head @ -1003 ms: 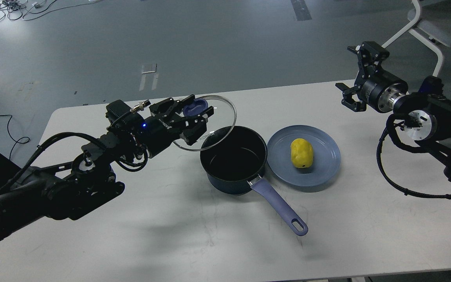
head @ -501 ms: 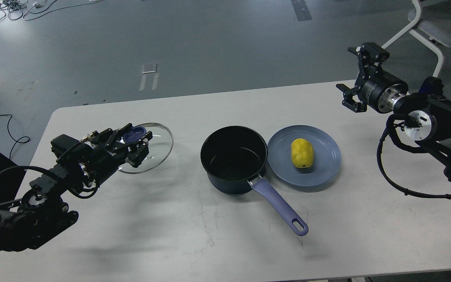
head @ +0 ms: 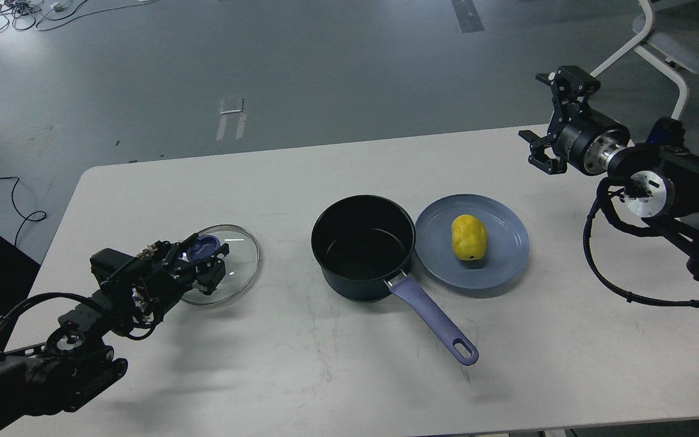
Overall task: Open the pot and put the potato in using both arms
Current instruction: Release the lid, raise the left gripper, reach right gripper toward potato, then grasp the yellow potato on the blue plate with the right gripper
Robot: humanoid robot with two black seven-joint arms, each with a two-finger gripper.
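From the head view, the left gripper (head: 202,262) is clamped on the blue knob of the glass lid (head: 237,255), which sits low over the white table (head: 325,376), well left of the uncovered pot (head: 363,246); I cannot tell whether the lid touches the table. The right gripper (head: 548,124) hangs spread wide and holds nothing, up near the far right table edge. The yellow potato (head: 468,237) lies on the blue plate (head: 507,261), just beside the pot.
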